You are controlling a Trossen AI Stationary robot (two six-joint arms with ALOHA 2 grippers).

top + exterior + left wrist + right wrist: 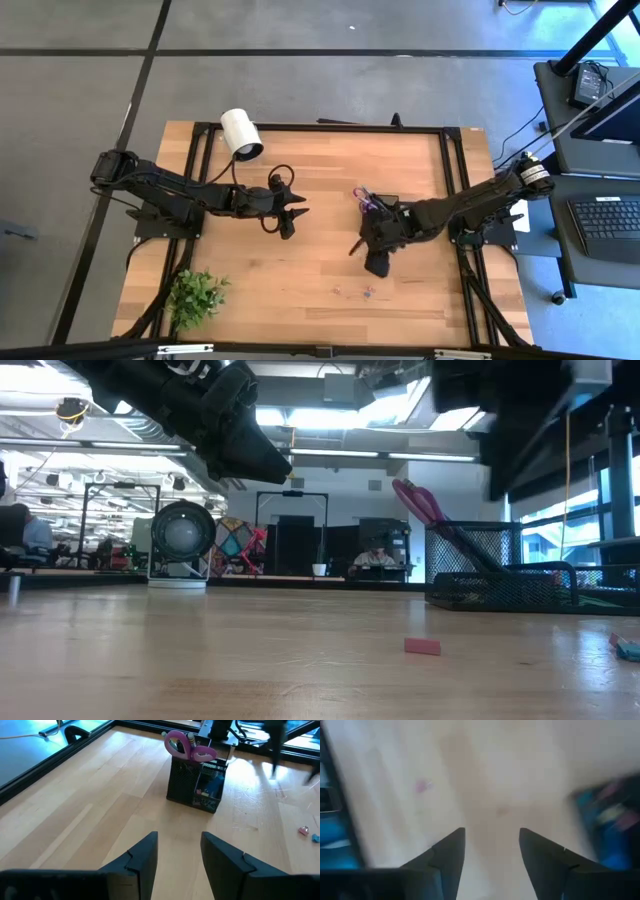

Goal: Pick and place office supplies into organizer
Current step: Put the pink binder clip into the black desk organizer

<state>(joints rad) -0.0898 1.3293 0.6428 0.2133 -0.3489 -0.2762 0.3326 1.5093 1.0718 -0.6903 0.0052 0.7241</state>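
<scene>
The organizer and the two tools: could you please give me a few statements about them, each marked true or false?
1. Purple-handled scissors stand upright in the black mesh organizer. True.
2. The left tool grips a pen. False: its fingers stand apart with nothing between them.
3. The right tool is open and empty above bare table wood. True.
4. The white cylinder lies inside the organizer. False: it lies near the table's far edge, by the left arm, well apart from the organizer.
5. A small pink item lies loose on the table. True.
6. The potted plant stands beside the organizer. False: it stands at the table's near left corner.
</scene>
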